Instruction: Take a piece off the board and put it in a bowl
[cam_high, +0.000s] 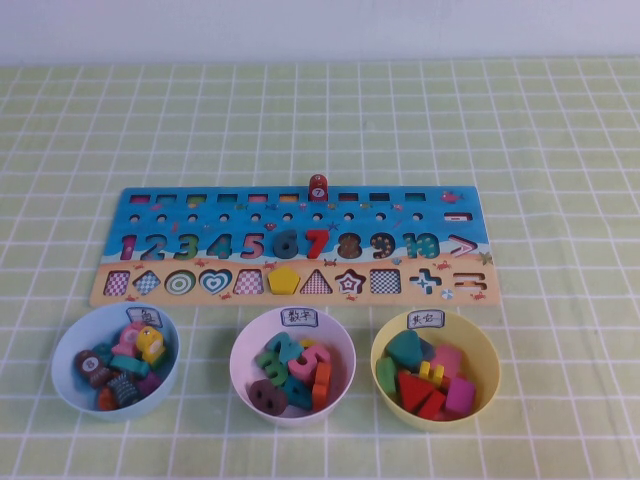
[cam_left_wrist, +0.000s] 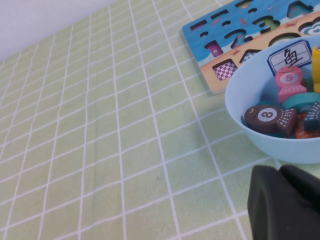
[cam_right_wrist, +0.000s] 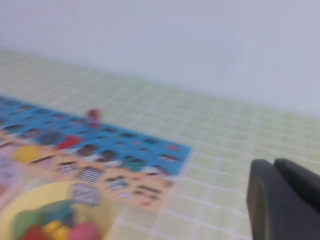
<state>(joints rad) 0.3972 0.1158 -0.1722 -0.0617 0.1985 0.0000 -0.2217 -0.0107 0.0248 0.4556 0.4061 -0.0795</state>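
A green cloth with a white grid (cam_high: 330, 110) covers the table, a pale wall behind; the board (cam_high: 300, 215) shows numerals 1 to 10. The blue bowl's handwritten label is readable. The piece (cam_high: 413, 388) lies in the yellow bowl (cam_high: 484, 345), just ahead of the right gripper (cam_right_wrist: 285, 200), jaws closed and empty. The left gripper (cam_left_wrist: 285, 202) sits beside the blue bowl (cam_left_wrist: 250, 100), cut off; its jaws I cannot tell.

right wrist view all smeary, board (cam_right_wrist: 95, 150) numerals unreadable, yellow bowl (cam_right_wrist: 60, 210) chopped by the frame, right end effector just a dark corner sliver, yellow bowl's label too tiny to read
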